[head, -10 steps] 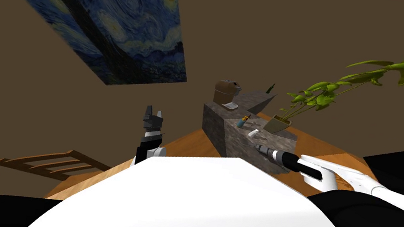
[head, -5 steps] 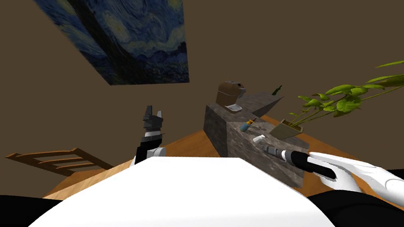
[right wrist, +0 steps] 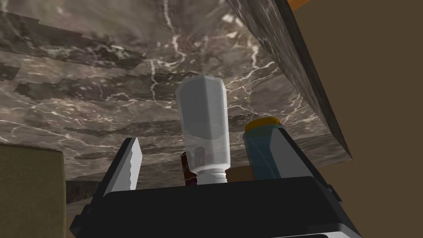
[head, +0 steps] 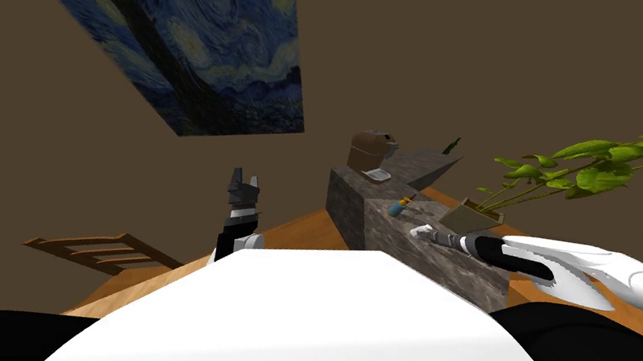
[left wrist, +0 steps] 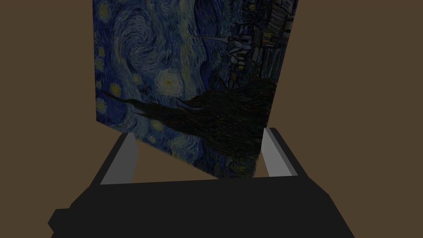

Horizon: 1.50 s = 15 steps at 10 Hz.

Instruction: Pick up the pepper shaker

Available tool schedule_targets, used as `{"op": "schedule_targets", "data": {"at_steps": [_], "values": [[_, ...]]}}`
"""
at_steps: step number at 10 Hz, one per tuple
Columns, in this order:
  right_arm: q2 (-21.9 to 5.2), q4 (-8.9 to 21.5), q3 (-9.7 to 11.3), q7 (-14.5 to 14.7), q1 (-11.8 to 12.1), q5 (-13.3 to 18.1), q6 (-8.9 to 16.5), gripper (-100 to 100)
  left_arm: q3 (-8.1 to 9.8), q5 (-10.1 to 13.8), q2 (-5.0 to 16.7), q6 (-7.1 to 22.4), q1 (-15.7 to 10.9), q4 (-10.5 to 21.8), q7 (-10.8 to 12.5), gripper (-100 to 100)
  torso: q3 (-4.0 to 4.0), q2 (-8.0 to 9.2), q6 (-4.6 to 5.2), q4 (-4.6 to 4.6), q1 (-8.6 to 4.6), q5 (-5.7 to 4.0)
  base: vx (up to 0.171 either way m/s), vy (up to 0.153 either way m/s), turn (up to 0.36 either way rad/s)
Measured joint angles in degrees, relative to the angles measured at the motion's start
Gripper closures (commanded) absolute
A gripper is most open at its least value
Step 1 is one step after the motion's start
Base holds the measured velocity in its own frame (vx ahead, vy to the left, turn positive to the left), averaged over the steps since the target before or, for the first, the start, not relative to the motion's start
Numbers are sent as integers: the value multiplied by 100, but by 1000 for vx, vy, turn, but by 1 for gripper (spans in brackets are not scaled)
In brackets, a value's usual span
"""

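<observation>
The pepper shaker (right wrist: 202, 128) is a pale grey, see-through bottle standing on the dark marble counter (right wrist: 103, 82). It stands between the fingers of my right gripper (right wrist: 206, 161), which is open, with a gap on each side of the shaker. In the head view the right gripper (head: 427, 234) reaches over the counter (head: 383, 235) and the shaker (head: 418, 229) shows as a small white shape at its tip. My left gripper (head: 246, 180) is held up beside my chest, away from the counter, and is open (left wrist: 198, 157) with nothing in it.
A blue bottle with a yellow cap (right wrist: 260, 144) stands close beside the shaker, behind one right finger. A potted plant (head: 476, 213) sits just right of the gripper. A brown machine (head: 368, 148) and a green bottle (head: 450, 144) stand further back. A wooden chair (head: 94, 252) is to the left.
My right arm has reached forward across the counter until its fingers stand on either side of the shaker. The head view has shifted a little. The left arm has not moved.
</observation>
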Motion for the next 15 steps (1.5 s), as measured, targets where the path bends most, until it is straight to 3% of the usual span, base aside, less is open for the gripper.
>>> {"op": "schedule_targets", "data": {"at_steps": [1, 2, 7, 8, 9, 13, 14, 15], "values": [[-12, 10, 0, 5, 0, 4, -5, 0, 0, 0, 0, 0, 0, 0, 0, 0, 8, 16, 4, 3, 3, -1, 9, -3, -1], [-11, 9, -1, 4, -1, 3, -5, -100, 0, 0, 0, 0, -1, 0, 0, 0, 17, 31, 4, 7, 8, 0, -22, 5, 230], [447, 407, -31, 92, 162, -87, -3, -100, -1, 0, 0, 0, -2, 0, 0, 0, 35, 60, 4, 14, 12, 1, -42, 3, 172], [484, 494, 75, 64, 42, -48, -35, -100, 0, 0, 0, 0, -1, 0, 0, 0, 32, 54, 8, 13, 8, 0, -6, 1, -10], [488, 505, 92, 53, 28, -43, -45, 100, 0, 0, 0, 0, -1, 0, 0, 0, 29, 49, 7, 12, 7, 0, 0, 0, 0], [486, 506, 90, 55, 30, -43, -41, 100, 0, 0, 0, 0, -1, 0, 0, 0, 25, 43, 6, 10, 6, -2, 0, 0, 0], [487, 506, 90, 55, 30, -43, -42, 0, 0, 0, 0, 0, -1, 0, 0, 0, 25, 43, 6, 10, 6, -1, 0, 0, 0], [487, 506, 90, 55, 30, -43, -42, 100, 0, 0, 0, 0, -1, 0, 0, 0, 25, 43, 6, 10, 7, -1, 33, -4, -252]]}}
